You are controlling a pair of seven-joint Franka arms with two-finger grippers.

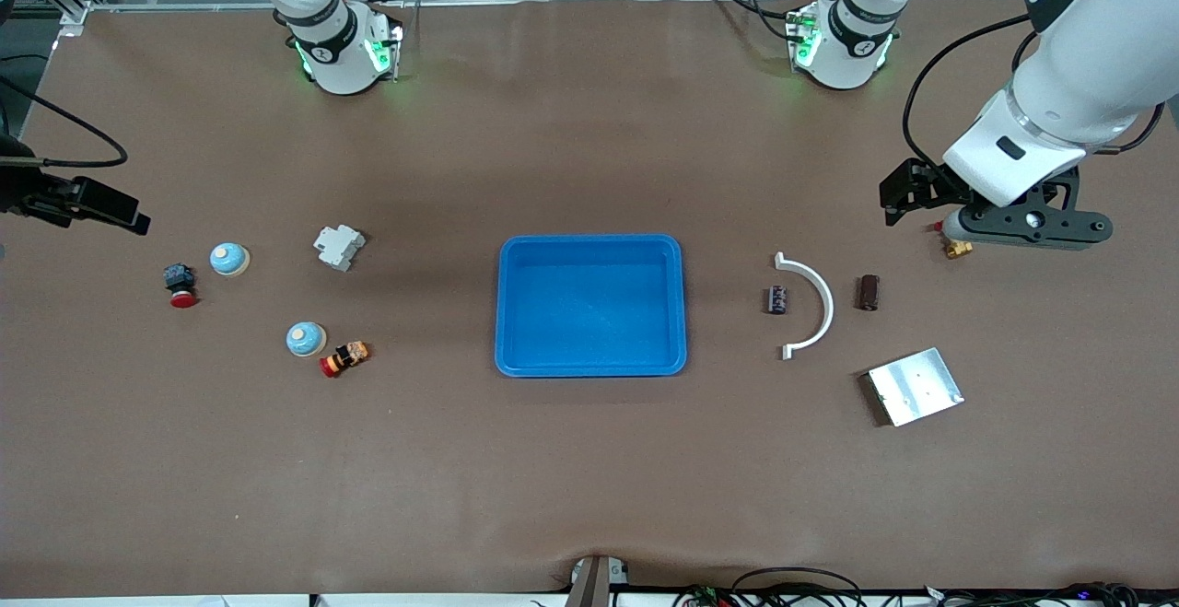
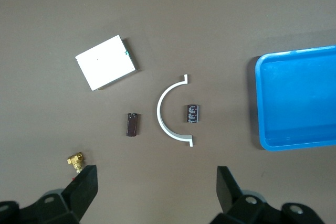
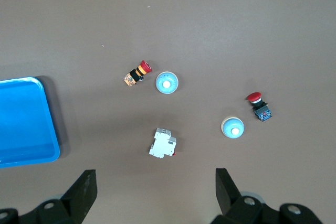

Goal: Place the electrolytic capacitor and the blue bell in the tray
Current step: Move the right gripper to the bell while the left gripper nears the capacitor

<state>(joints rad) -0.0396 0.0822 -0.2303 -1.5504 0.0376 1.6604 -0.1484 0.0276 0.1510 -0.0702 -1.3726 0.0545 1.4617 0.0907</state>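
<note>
The bright-blue tray point(image 1: 683, 303) lies in the middle of the table, with nothing in it. Two pale-blue bells point(image 1: 228, 259) point(image 1: 305, 339) sit toward the right arm's end. In the right wrist view the bells point(image 3: 167, 83) point(image 3: 232, 128) show from above. The electrolytic capacitor point(image 1: 777, 299), a short dark cylinder with pale print point(image 2: 192, 114), lies inside a white arc. My left gripper point(image 2: 156, 179) hangs open and holds nothing, over the left arm's end of the table point(image 1: 1030, 227). My right gripper point(image 3: 156, 182) is open too, high over the right arm's end.
Around the capacitor curves a white arc point(image 1: 812, 303). Beside it lies a dark brown cylinder point(image 1: 867, 293). A silver plate point(image 1: 915, 386) and a brass fitting point(image 1: 958, 248) are close by. Two red push buttons point(image 1: 181, 285) point(image 1: 344, 357) and a white breaker point(image 1: 339, 247) lie among the bells.
</note>
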